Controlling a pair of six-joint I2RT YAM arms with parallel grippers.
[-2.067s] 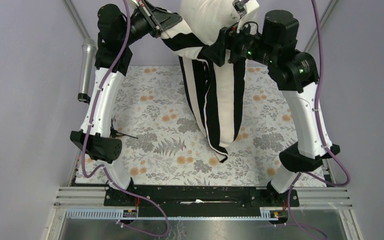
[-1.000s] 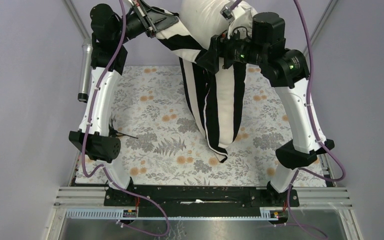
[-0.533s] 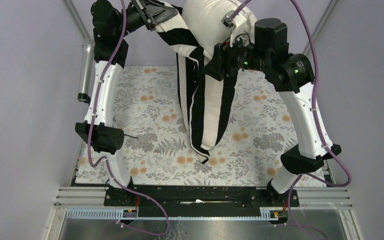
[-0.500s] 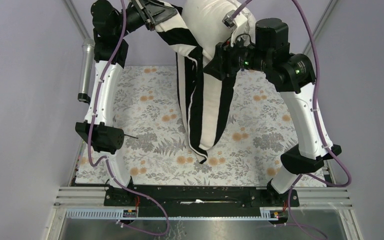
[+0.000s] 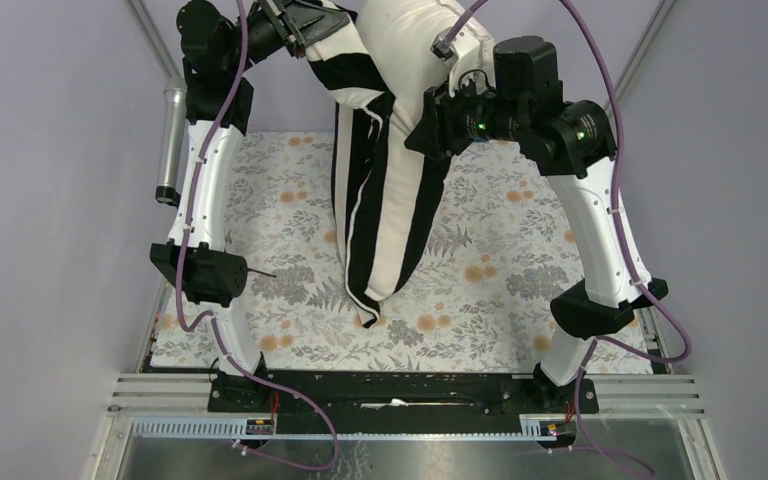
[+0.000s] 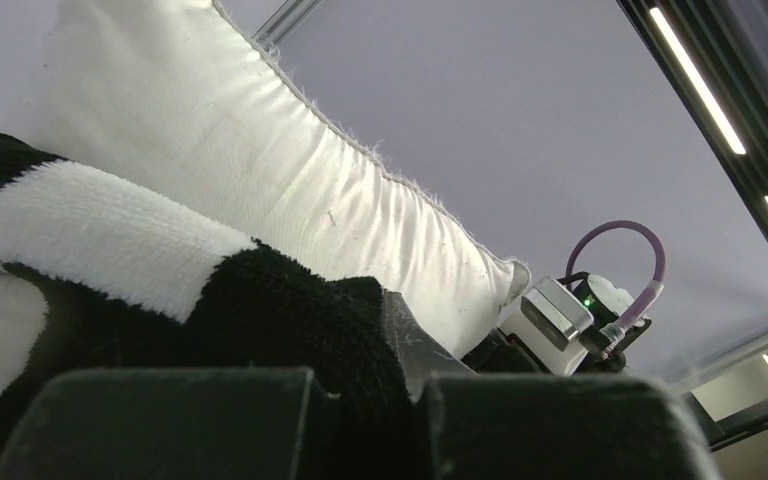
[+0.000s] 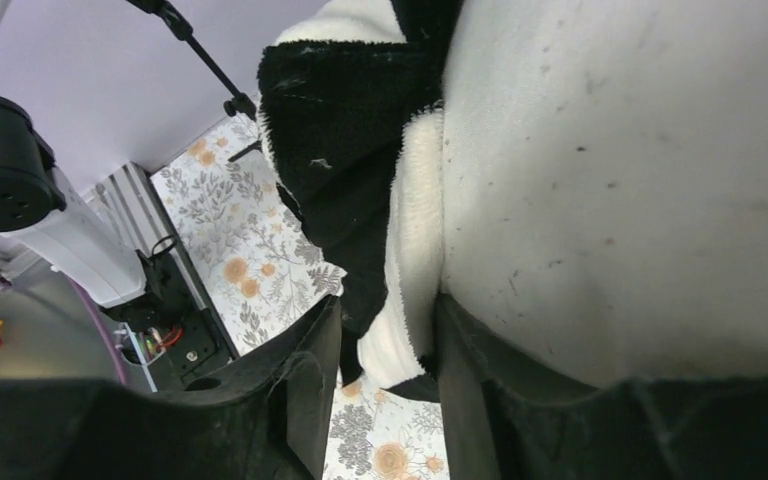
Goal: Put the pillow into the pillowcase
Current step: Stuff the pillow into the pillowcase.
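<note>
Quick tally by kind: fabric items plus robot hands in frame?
pillow: 1
pillowcase: 1
floral table cover: 1
hands: 2 (left hand, right hand)
Total: 5

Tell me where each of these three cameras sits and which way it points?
Top external: fixed above and behind the bases, looking down on the floral table cover, both arms, the hanging pillowcase and pillow.
Left wrist: on the raised left arm, looking up past its own fingers toward the ceiling.
Right wrist: looking down past its own fingers to the table cover.
Both wrist views share the pillow and striped pillowcase.
</note>
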